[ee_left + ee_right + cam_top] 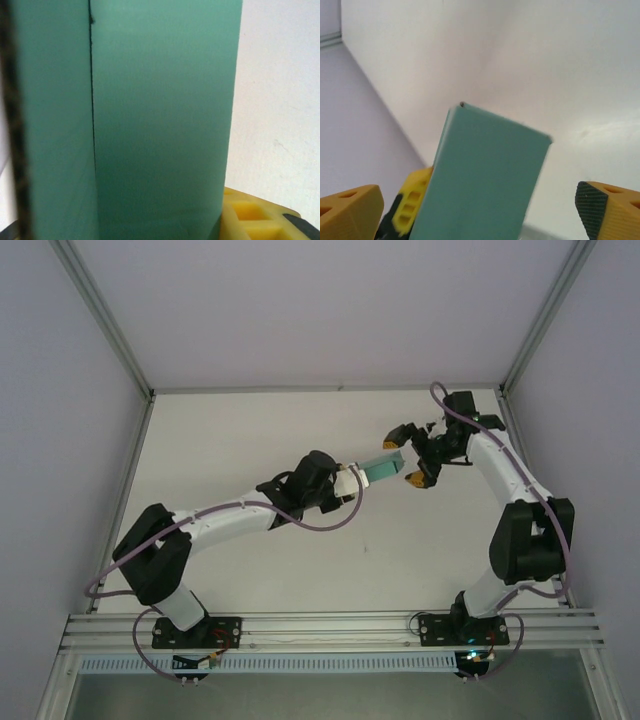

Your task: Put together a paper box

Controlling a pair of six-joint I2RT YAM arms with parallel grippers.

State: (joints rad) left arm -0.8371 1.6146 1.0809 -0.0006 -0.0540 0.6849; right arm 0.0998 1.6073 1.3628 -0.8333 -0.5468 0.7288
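My left gripper [352, 483] grips the box [383, 467] by its near end | right gripper [404, 461], jaws wide apart, straddles the far end untouched | risk: closing off-centre could buckle the thin card or twist it loose

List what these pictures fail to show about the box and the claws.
1. Box ends and flaps: left wrist view, too close, cut off by the frame edges.
2. Box's lower end: right wrist view, cut off by the bottom edge.
3. Left claw fingertips: top view, too small, partly covered by the box.
4. Flaps tucked or not: top view, too small.
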